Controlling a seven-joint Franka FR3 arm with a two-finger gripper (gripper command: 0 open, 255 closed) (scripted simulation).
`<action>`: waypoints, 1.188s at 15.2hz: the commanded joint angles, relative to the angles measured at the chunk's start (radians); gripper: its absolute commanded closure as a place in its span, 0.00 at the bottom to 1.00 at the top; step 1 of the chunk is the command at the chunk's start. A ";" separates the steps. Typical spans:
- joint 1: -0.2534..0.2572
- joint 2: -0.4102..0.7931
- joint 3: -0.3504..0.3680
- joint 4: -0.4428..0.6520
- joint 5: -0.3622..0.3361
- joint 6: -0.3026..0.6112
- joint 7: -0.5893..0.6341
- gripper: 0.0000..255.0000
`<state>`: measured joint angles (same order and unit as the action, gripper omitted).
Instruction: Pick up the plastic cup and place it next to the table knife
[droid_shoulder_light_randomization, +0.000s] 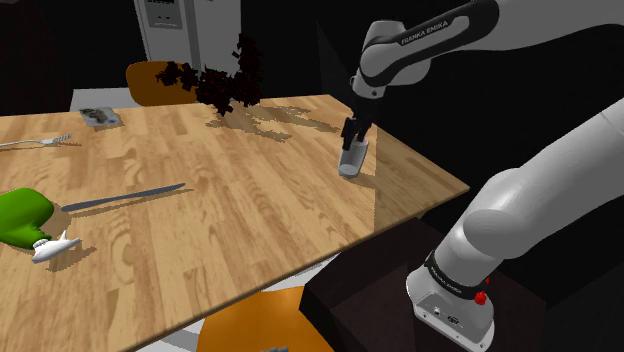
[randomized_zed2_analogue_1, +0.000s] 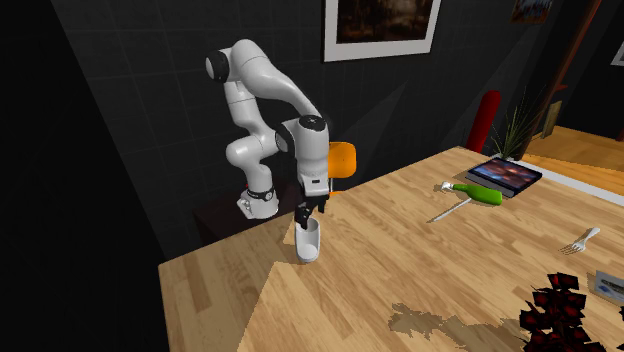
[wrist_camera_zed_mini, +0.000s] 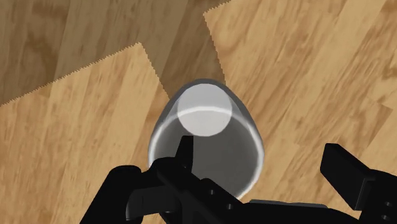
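Notes light wood grain on the surface (droid_shoulder_light_randomization: 250, 200): planked, smooth, with a faint satin sheen. Records the cup (wrist_camera_zed_mini: 207, 118) as plain pale grey, smooth-walled, softly glossy at the rim; material not evident. Finds the end effector (wrist_camera_zed_mini: 261, 156) matt black and hard-looking. Rates the knife (droid_shoulder_light_randomization: 125, 197) dull grey, metal-like, and the arm casing (droid_shoulder_light_randomization: 545, 195) smooth, glossy white.

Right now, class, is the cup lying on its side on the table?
No, the cup stands upright on the table, its open mouth facing up.
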<state>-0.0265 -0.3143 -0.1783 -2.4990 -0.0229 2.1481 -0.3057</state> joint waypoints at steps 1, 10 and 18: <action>0.001 0.014 -0.001 -0.017 0.002 0.032 -0.002 0.00; 0.002 0.033 -0.003 -0.037 0.005 0.071 -0.005 0.00; 0.002 0.034 -0.003 -0.037 0.005 0.071 -0.005 1.00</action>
<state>-0.0243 -0.2813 -0.1816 -2.5354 -0.0180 2.2196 -0.3103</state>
